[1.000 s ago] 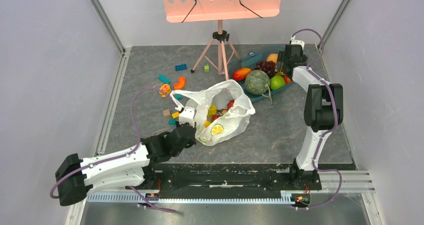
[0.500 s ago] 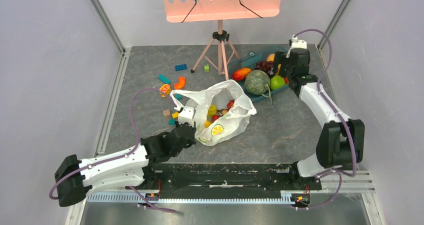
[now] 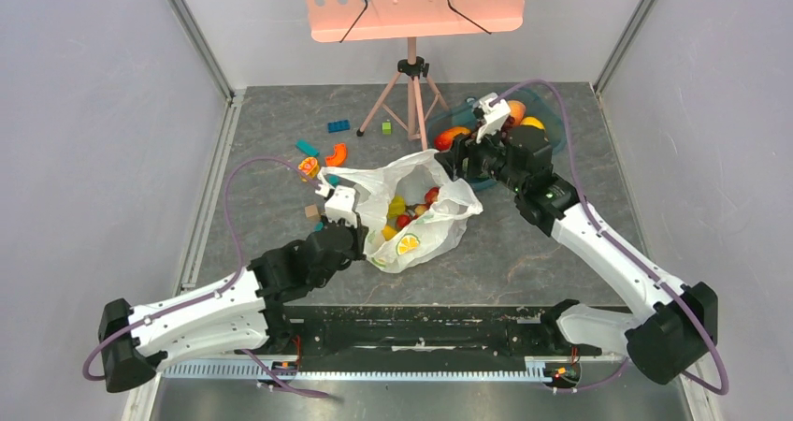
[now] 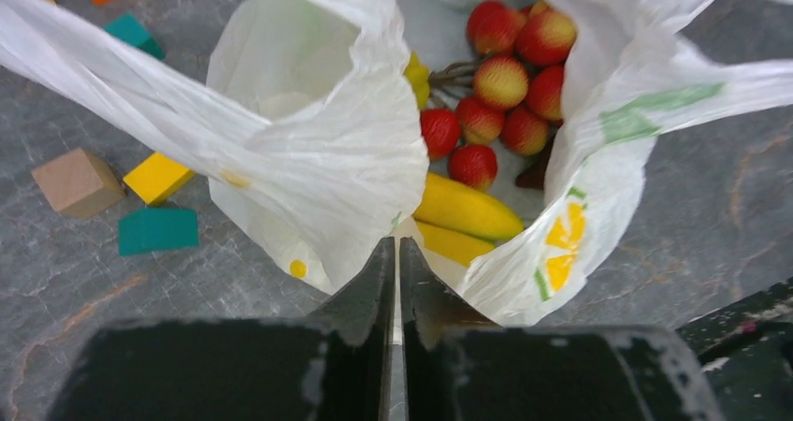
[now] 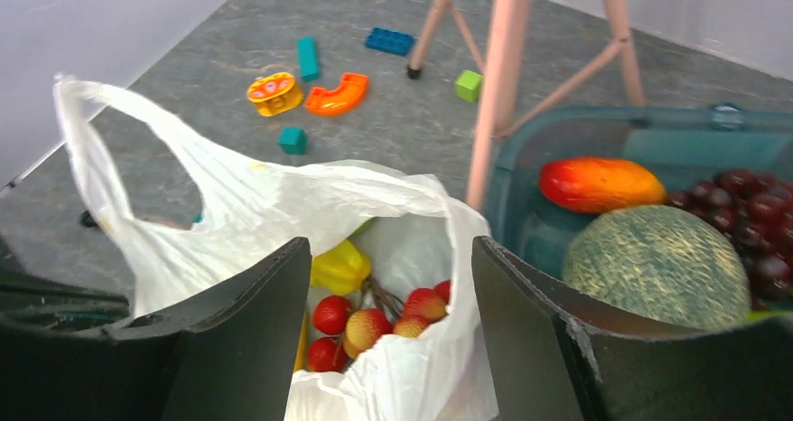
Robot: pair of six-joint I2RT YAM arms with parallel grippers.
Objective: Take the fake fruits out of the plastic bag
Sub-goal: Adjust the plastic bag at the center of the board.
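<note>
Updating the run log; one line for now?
left end effector: shut on plastic bag | right end effector: open, at bag mouth | fake fruits: in bag

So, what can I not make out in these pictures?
Banana bunch: left wrist view, a fold of the plastic bag covers most of it.
Melon: top view, hidden under the right claw.
Grapes: right wrist view, cut off by the right edge.
</note>
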